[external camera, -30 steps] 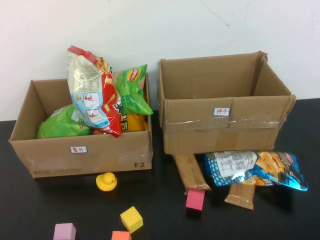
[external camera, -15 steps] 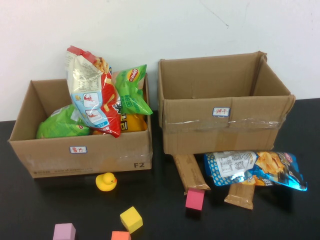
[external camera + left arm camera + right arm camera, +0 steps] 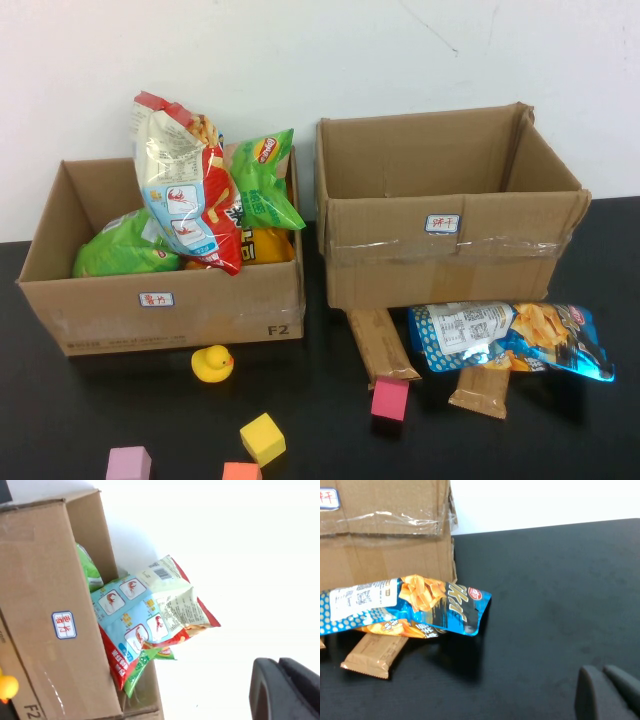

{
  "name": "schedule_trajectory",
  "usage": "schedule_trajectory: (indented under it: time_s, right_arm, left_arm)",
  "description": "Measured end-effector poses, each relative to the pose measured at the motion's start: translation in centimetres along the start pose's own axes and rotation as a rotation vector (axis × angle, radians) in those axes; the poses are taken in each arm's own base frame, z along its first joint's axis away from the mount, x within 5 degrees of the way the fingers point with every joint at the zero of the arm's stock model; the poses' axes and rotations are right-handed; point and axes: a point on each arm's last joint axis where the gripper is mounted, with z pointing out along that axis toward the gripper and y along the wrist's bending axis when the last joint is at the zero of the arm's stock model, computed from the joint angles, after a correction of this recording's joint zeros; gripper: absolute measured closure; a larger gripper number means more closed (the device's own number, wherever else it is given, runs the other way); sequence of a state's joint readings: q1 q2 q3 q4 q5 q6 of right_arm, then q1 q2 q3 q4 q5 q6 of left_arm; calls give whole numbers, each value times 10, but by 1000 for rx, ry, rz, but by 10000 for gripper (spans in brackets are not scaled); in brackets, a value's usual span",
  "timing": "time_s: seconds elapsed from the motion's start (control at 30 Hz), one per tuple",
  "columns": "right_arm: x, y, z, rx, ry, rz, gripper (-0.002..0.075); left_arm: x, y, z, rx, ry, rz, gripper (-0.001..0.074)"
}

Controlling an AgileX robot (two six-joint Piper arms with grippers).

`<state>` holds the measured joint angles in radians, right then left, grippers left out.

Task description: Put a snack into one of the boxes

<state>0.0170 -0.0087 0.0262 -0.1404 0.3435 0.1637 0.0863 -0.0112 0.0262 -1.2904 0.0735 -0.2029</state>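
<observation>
Two open brown cardboard boxes side by side on the black table [image 3: 560, 440], against a white wall. Left cardboard box [image 3: 100, 310] crammed with snacks: tall red-and-white chip bag [image 3: 185, 190] poking above the rim, green chip bags [image 3: 265, 180] behind and beside it, something yellow wedged low, mostly hidden. Right cardboard box [image 3: 450, 265] with inside floor out of sight. Blue crisp bag [image 3: 510, 338] flat on the table just in front of the right box, lying over a brown wrapped bar [image 3: 480, 390]; second brown wrapped bar [image 3: 382, 345] beside it, far end at the box. Pink foam cube [image 3: 390, 399] touching that bar's near end. Yellow rubber duck [image 3: 213, 363] before the left box; yellow cube [image 3: 263, 438] nearby, purple cube [image 3: 129, 463] and orange cube [image 3: 240, 471] cut off at the frame edge.

Left tool [image 3: 285, 690]: only a dark corner in its wrist view, near the left box; opening cannot be told. Right tool [image 3: 607, 692]: likewise a dark sliver above bare table, apart from the blue bag; opening cannot be told.
</observation>
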Motion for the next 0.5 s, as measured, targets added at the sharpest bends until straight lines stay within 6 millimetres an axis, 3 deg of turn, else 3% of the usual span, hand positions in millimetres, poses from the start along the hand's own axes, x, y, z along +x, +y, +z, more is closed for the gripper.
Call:
schedule_trajectory:
  time_s: [0.1, 0.2, 0.37, 0.5]
  right_arm:
    - [0, 0, 0, 0, 0, 0, 727]
    - [0, 0, 0, 0, 0, 0, 727]
    - [0, 0, 0, 0, 0, 0, 727]
    - [0, 0, 0, 0, 0, 0, 727]
  left_arm:
    - [1, 0, 0, -1, 11, 45, 738]
    - [8, -7, -1, 21, 88, 307, 738]
    - [17, -70, -9, 188, 188, 856, 738]
    - [21, -107, 7, 107, 410, 1209, 738]
